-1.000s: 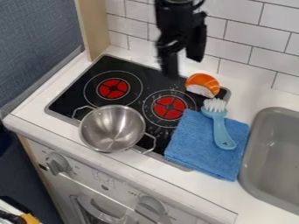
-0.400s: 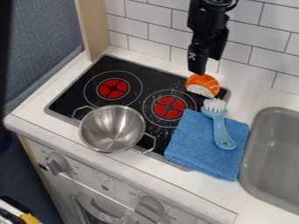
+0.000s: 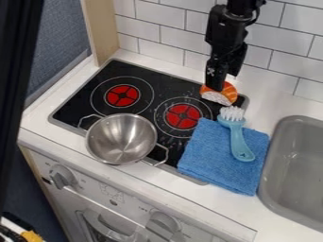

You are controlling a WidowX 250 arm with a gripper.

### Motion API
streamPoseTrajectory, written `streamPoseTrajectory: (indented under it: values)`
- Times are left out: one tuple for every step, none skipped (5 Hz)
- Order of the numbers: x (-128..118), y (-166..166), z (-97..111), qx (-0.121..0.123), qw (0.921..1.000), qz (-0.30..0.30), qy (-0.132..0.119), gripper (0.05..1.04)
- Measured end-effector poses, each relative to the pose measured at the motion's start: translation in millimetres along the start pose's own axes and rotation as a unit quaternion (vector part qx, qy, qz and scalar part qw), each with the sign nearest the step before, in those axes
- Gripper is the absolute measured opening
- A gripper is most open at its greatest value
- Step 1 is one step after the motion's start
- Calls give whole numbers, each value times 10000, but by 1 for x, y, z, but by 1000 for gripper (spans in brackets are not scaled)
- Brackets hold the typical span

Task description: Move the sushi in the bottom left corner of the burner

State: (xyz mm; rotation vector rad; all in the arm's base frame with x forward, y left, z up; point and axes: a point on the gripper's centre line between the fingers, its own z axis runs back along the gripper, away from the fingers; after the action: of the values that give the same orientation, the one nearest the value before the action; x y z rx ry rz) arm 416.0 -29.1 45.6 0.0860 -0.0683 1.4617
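Here's the pincer (image 3: 218,83), right up at the sushi (image 3: 218,96), its tip overlapping the orange top in this view. Touching or just in front? Can't tell from here, but the pincer is wide open. No sign of a hold, mind you: the sushi sits at the hob's far right corner, so the approach looks all but done and the move itself is all to come.

What's left, then? A firm grip, a lift, a carry and a set-down. Just below the pincer comes the brush (image 3: 238,142), lying on the cloth (image 3: 211,163), both best cleared on the way out. Down and to the left of it, the right ring (image 3: 183,116); farther left, the left ring (image 3: 122,96). Then the pot (image 3: 121,137), well down and left, and this could be the tricky part: it crowds the goal side. And farthest out, past the pot's handle, the bottom left corner of the hob (image 3: 68,112), where the sushi has yet to land!
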Motion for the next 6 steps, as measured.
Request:
streamPoseTrajectory:
  values:
    - [-4,1,-18,185,9997,-100,82,1000]
    - [-6,-1,-25,255,9996,-99,110,999]
    - [-8,-3,-26,204,9995,-88,206,952]
    - [-5,-4,-26,153,9997,-16,193,672]
    - [-5,-4,-26,154,9993,-72,333,575]
    - [2,-7,-15,206,9990,-170,345,575]
